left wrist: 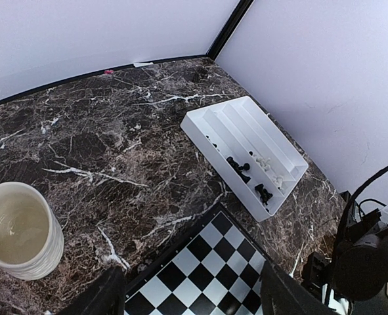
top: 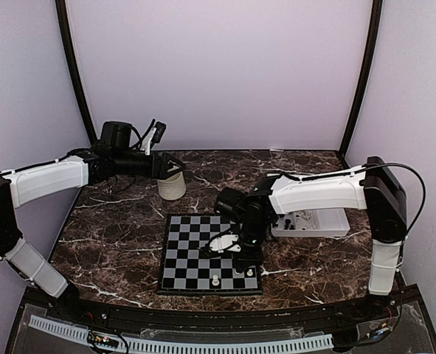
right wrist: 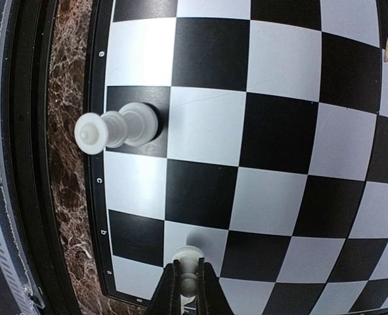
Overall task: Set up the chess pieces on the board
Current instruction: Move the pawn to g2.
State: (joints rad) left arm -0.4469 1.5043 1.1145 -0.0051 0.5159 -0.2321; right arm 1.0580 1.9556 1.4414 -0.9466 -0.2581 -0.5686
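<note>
**Right wrist view: right gripper (right wrist: 188,283) clamped on white pawn (right wrist: 188,259) one row in from near edge of board (right wrist: 272,131)**

Nearest the arm bases, the board lies flat on the marble table (top: 114,221), black and light-grey checks with a thin dark rim. One tall white piece (right wrist: 115,128) stands upright on a black square in the near edge row. Two squares to the right and one row farther in, the right gripper points down with its fingers pinched together on the head of the white pawn, over a light square near the board's right corner. Cannot tell if the pawn's base touches the square; the fingers hide it.

Farther back and right of the board, just beside its far right corner, sits a white tray (left wrist: 282,147) with long parallel compartments. Loose chess pieces (left wrist: 238,165) lie in it: a few black ones in the compartments closer to the board, a few white ones in the next compartment out, and one more black cluster toward the tray's near end. They are too small to tell types.

Farthest back on the left, a white ribbed cup (left wrist: 46,252) stands upright on the table, apart from the board's far left corner. Its inside shows plain cream wall, probably nothing more, but the view is shallow. The left gripper (top: 179,166) hangs above the cup with fingers (left wrist: 105,295) spread wide apart, gripping nothing.
</note>
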